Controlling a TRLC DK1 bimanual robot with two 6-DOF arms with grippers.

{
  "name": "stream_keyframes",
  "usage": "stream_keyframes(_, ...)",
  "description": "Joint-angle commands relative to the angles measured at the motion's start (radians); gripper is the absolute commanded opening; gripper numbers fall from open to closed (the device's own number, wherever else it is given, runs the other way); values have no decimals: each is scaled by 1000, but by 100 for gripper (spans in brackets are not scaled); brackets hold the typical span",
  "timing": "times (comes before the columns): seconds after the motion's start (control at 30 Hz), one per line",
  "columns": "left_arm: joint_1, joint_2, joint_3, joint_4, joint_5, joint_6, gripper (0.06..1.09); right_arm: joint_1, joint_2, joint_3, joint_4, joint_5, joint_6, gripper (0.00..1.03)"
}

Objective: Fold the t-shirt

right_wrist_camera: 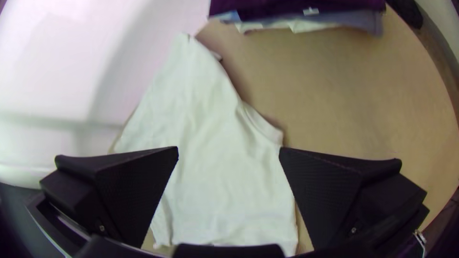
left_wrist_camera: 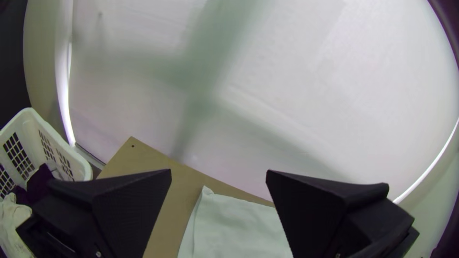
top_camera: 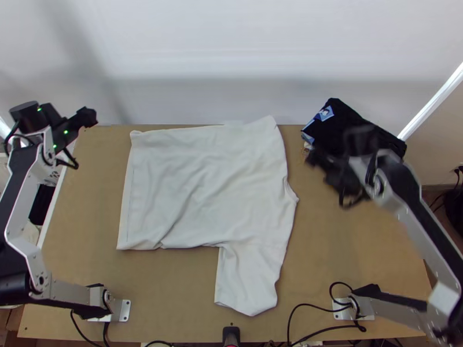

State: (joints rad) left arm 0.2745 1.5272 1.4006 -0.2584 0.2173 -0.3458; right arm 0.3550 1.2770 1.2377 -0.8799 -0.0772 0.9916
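The t-shirt lies spread across the middle of the table, with light creases over its body. Its hem is toward the left arm and its collar toward the right arm. One sleeve sticks out toward the near edge, while the far side of the shirt runs along the table's far edge. A small part of the cloth is turned up at the far corner nearest the left arm.

The left gripper is by the table's far left corner, well apart from the shirt. In the left wrist view its fingers stand wide apart with nothing between them, and a corner of the shirt lies beyond.

The right gripper is between the shirt and a pile of folded clothes, its arm blurred in the top view. In the right wrist view its fingers are also parted and grasp nothing, with the shirt and its collar beyond them.

The pile sits at the far right of the table, dark cloth on top and blue and pale cloth at its edge. A white basket stands beside the table's left edge, holding dark and pale cloth. Black cables lie near the right arm's base
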Motion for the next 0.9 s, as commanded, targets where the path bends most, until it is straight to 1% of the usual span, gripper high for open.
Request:
stream_keyframes(0.0, 9, -59, -51, -18, 5, 27, 102, 59, -82, -173, -39, -39, 18, 98)
stream_keyframes(0.07, 9, -79, -68, -21, 5, 28, 102, 98, -114, -262, -39, -76, 13, 97)
stream_keyframes(0.13, 9, -96, -84, -24, 5, 28, 102, 127, -130, -334, -45, -110, 2, 94)
stream_keyframes(0.2, 6, -113, -100, -25, 5, 27, 102, 164, -137, -391, -42, -110, -22, 92)
stream_keyframes(0.27, 2, -130, -115, -27, 2, 27, 102, 187, -137, -438, -36, -110, -44, 87)
stream_keyframes(0.33, 0, -144, -127, -27, -2, 27, 102, 214, -136, -471, -27, -110, -50, 87)
stream_keyframes(0.4, -1, -159, -141, -28, -4, 27, 102, 242, -131, -494, -16, -111, -50, 86)
stream_keyframes(0.43, -1, -165, -149, -28, -6, 27, 102, 254, -128, -504, -11, -111, -50, 84)
stream_keyframes(0.5, -1, -173, -163, -28, -6, 27, 102, 271, -125, -521, 19, -110, -45, 73)
stream_keyframes(0.53, -1, -177, -169, -27, -7, 27, 102, 272, -125, -531, 42, -110, -44, 70)
stream_keyframes(0.63, -1, -185, -181, -28, -13, 27, 102, 297, -107, -554, 91, -111, -38, 70)
stream_keyframes(0.8, 2, -193, -189, -28, -15, 27, 102, 320, -47, -555, 105, -111, -34, 69)
stream_keyframes(0.83, 3, -193, -187, -28, -15, 27, 102, 325, -39, -557, 111, -111, -36, 68)
stream_keyframes(0.87, 3, -193, -189, -28, -15, 27, 102, 331, -33, -560, 128, -110, -38, 61)
